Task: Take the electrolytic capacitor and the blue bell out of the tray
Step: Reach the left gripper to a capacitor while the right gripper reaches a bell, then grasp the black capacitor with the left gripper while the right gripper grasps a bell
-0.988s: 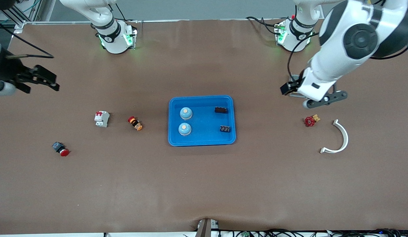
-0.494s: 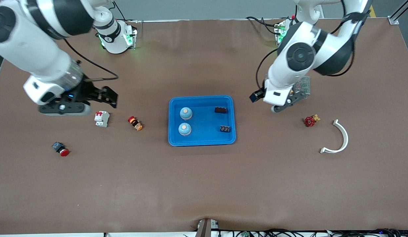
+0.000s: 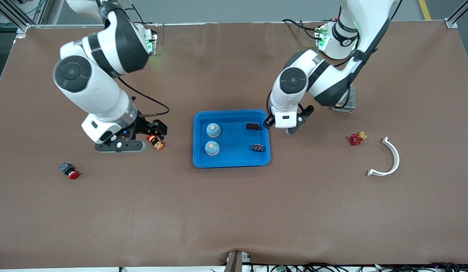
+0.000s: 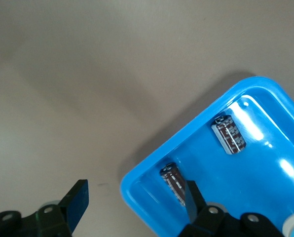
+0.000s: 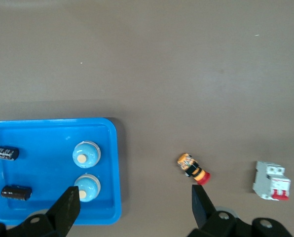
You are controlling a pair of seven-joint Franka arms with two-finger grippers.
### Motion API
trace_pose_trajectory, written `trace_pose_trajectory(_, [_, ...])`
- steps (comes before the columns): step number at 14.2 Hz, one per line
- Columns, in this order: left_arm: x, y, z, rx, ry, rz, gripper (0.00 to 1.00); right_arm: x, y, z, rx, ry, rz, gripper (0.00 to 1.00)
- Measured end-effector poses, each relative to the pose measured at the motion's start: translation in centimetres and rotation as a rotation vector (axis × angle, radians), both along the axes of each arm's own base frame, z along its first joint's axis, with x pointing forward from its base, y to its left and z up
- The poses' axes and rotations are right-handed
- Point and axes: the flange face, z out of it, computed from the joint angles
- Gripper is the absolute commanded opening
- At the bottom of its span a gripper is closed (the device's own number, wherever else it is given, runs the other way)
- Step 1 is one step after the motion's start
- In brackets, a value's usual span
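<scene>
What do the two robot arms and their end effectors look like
Both arms are glossy white with black joint bands and round black joint caps. Black cables trail from each. Green lights glow on the bases. The left end effector and right end effector have black fingers on grey bars.

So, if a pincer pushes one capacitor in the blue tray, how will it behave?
The capacitor is a cylinder lying on its side, so it probably rolls. The blue tray looks glossy, so it may also slide. The raised rim should stop it.
</scene>
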Motion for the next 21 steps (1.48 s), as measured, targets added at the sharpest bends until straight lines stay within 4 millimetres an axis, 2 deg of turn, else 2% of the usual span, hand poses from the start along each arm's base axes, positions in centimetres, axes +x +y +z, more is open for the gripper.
trace_pose_trajectory(2, [-0.5,-1.4,-1.9,0.006,-0.013,0.073,0.74,0.3,1.3,-1.7,0.001,-0.003,-0.002,1.00])
trace_pose_trajectory(9, [-1.3,-4.8,-6.5,0.040,-0.069,0.327,0.66,0.1,7.2,-8.4,0.006,-0.014,0.001,1.00])
trace_pose_trajectory(14, [-1.7,-6.8,-9.0,0.054,-0.060,0.442,0.64,0.1,8.7,-13.3,-0.012,0.016,0.013,1.00])
trace_pose_trajectory(17, [-1.9,-7.0,-10.0,0.056,-0.047,0.455,0.54,-0.3,10.4,-16.1,-0.010,0.011,0.033,1.00])
trace_pose_trajectory(19, [-1.9,-7.0,-10.7,0.055,-0.037,0.458,0.52,-0.8,11.8,-18.0,-0.010,0.009,0.036,1.00])
trace_pose_trajectory(20, [-2.0,-7.0,-11.1,0.058,-0.033,0.458,0.46,-1.0,12.3,-18.8,-0.008,0.004,0.034,1.00])
trace_pose_trajectory(21, [-2.0,-6.9,-11.4,0.060,-0.030,0.458,0.34,-1.0,12.6,-19.5,-0.007,0.003,0.034,1.00])
